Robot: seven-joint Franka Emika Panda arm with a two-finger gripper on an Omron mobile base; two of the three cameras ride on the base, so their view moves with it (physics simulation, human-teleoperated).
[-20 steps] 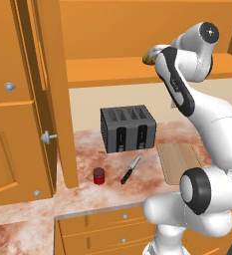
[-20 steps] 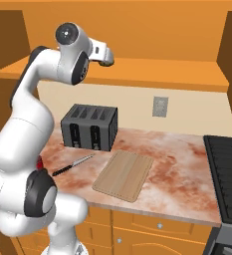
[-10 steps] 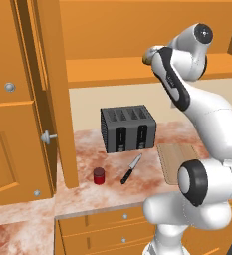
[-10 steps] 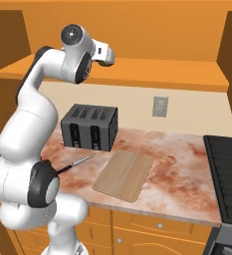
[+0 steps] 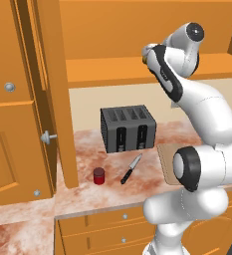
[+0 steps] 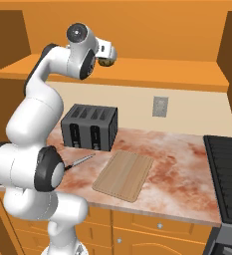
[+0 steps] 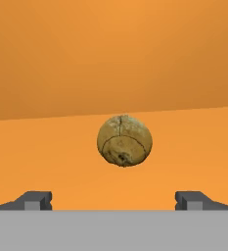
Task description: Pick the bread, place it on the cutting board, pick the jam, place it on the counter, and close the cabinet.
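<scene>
Cabinet point(image 5: 43, 89) door is standing open at left. Jam point(image 5: 99, 175) is sitting on counter point(image 5: 87, 191) w/ knife point(image 5: 130, 169) beside it, toaster point(image 5: 127, 128) behind. Cutting board point(image 6: 123, 175) is lying bare. Gripper point(image 7: 113, 201) is facing bread point(image 7: 124, 140) on cabinet shelf, fingers spread wide, not touching it.

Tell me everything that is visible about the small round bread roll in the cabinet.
The small round yellow-brown bread roll looks lumpy and crusty, with thin dark cracks across its surface and darker speckles low down. It sits whole on the orange wooden cabinet shelf, in front of the cabinet's back wall. The open end effector faces it, fingertips apart on either side, not touching it.
</scene>
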